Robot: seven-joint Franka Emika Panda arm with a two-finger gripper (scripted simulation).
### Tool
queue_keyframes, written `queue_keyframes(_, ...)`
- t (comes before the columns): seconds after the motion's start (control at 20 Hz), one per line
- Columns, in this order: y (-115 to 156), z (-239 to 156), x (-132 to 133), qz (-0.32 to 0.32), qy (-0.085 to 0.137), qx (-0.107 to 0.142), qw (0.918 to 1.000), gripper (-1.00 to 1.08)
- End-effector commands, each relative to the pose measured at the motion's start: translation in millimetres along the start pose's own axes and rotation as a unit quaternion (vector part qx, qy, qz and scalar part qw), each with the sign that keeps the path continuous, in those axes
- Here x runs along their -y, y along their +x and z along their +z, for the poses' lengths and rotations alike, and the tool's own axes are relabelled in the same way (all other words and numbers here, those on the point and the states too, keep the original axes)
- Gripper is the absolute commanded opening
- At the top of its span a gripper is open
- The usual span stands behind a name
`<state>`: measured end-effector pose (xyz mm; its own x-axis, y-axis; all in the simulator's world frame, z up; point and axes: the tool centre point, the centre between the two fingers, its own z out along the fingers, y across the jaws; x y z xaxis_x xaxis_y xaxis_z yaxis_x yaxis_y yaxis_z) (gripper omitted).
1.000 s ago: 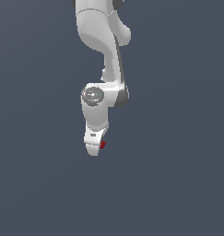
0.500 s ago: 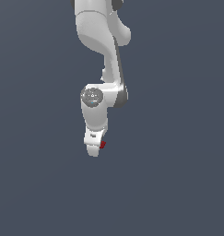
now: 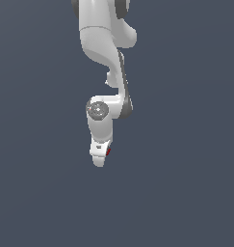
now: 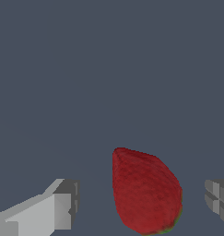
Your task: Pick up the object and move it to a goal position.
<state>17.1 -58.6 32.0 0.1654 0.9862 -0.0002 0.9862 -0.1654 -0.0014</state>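
You have one arm (image 3: 105, 43) in the exterior view, white with dark joint bands, coming down from the top edge of the picture against a plain slate-grey backdrop. It bends once at an elbow and once more at a round grey-capped wrist joint (image 3: 97, 110), below which the last link drops almost straight down.

At its lower end sits one gripper (image 3: 100, 155), white and pointing down. From the exterior view you cannot make out the two fingers separately; they read as a single pale block.

The wrist view gives you both of them. You count two fingers (image 4: 46, 209): one light grey and in full sight, the other only a grey edge at the far border of the picture. They stand spread wide, with a gap on each side of the fruit, so neither pad touches it.

There is one strawberry (image 4: 145, 191), dark red with a pebbled skin and a thin green trace at its rounded end. In the wrist view it lies between the two fingers, closer to the partly seen one, its pointed end turned away from the camera. In the exterior view you see it only as a small red speck (image 3: 108, 153) at the gripper's side, toward the exterior view's right, partly hidden by the white body. Whether it rests on a surface you cannot tell.
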Motion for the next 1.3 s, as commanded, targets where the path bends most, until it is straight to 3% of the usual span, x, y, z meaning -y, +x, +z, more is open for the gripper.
queue_keyframes(0.0,0,7,-1,0.000,-0.001,0.000,1.0000,1.00)
queue_keyframes(0.15,0,10,-1,0.000,-0.001,0.000,1.0000,1.00)
queue_keyframes(0.2,0,10,-1,0.000,-0.001,0.000,1.0000,-1.00)
queue_keyframes(0.85,-1,6,-2,0.000,-0.001,0.000,1.0000,-1.00)
queue_keyframes(1.25,-7,-30,-4,0.000,-0.001,0.000,1.0000,-1.00)
